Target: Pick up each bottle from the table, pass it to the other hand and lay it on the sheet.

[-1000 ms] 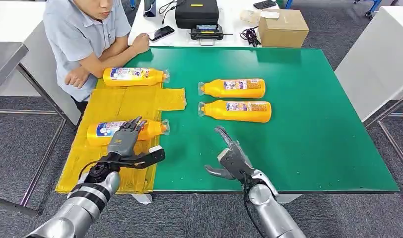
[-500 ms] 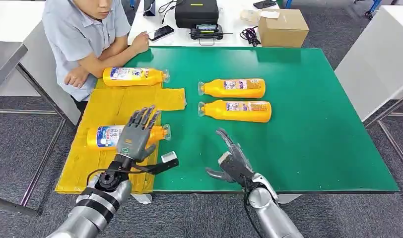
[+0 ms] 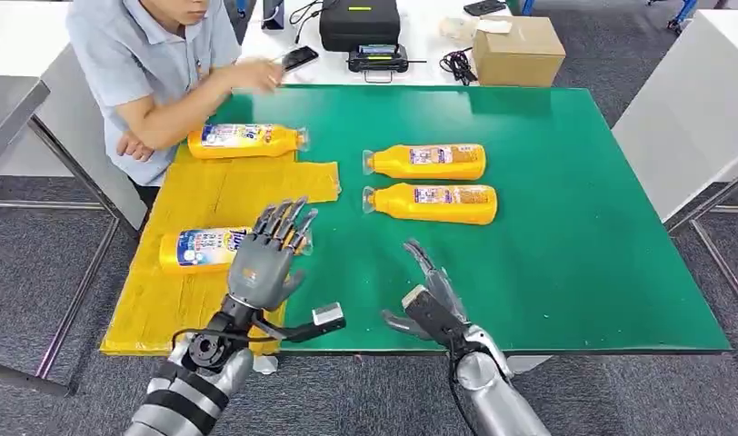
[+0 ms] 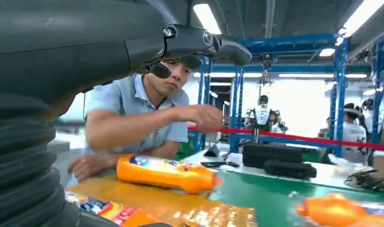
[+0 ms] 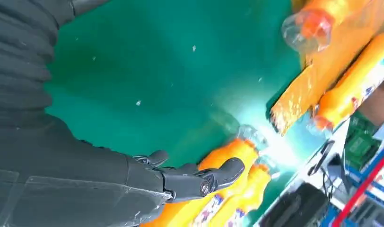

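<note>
Two orange bottles lie on the yellow sheet: one at its far edge, one nearer me. Two more bottles lie side by side on the green mat. My left hand is raised over the near bottle's cap end, fingers spread, holding nothing. My right hand hovers open near the table's front edge, short of the closer mat bottle. In the right wrist view its fingers hang above those two bottles. The left wrist view shows the far sheet bottle.
A person sits at the far left corner, one arm stretched toward a phone. Beyond the mat stand a black case and a cardboard box. A white table flanks the right side.
My left hand has lifted off the near sheet bottle and moved right and toward me, fingers spreading. My right hand drew slightly back. The person's arm rose toward the phone.
</note>
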You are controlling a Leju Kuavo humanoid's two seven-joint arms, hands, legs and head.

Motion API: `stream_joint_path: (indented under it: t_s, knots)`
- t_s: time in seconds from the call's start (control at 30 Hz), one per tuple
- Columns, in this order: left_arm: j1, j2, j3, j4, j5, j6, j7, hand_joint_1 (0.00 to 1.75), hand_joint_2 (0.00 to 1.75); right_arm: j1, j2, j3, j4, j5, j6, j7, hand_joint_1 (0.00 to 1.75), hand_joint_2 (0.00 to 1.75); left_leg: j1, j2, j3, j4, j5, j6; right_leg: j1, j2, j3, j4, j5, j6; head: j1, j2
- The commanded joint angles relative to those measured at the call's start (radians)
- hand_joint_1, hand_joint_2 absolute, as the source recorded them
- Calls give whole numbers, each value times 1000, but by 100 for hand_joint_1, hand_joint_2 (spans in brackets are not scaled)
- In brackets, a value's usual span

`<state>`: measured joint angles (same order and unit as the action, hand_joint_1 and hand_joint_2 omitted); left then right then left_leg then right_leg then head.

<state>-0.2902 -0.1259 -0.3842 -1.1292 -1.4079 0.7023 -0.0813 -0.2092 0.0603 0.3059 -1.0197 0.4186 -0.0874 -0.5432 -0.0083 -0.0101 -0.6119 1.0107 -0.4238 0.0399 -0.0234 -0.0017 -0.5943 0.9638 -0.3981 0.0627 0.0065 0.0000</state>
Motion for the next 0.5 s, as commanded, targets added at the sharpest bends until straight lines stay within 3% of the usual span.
stream_joint_path:
  t_s: [0.03, 0.1, 0.3, 0.5]
  knots:
    - [91, -62, -104, -109, 541, -141, -162, 0, 175, -47, -182, 14, -67, 403, -256, 163, 0, 175, 1, -3, 2, 1, -2, -2, 1, -3, 3, 1, -2, -2, 0, 0]
    - [128, -79, -113, -136, 714, -211, -200, 0, 175, -71, -209, 7, -50, 505, -275, 226, 0, 175, 0, -2, 2, 1, -1, -1, 0, -2, 3, 0, -2, -2, 0, 0]
    - [164, -76, -144, -162, 928, -333, -224, 0, 175, -148, -232, 34, 55, 620, -261, 314, 0, 175, 1, 3, 6, 2, -5, -4, 1, 2, 6, 1, -3, -4, 1, 0]
    - [176, -61, -158, -192, 966, -317, -220, 0, 175, -261, -246, 121, 174, 754, -222, 405, 0, 175, -1, 3, 2, 0, -1, -1, 0, 3, 2, 0, 0, -1, 0, 0]
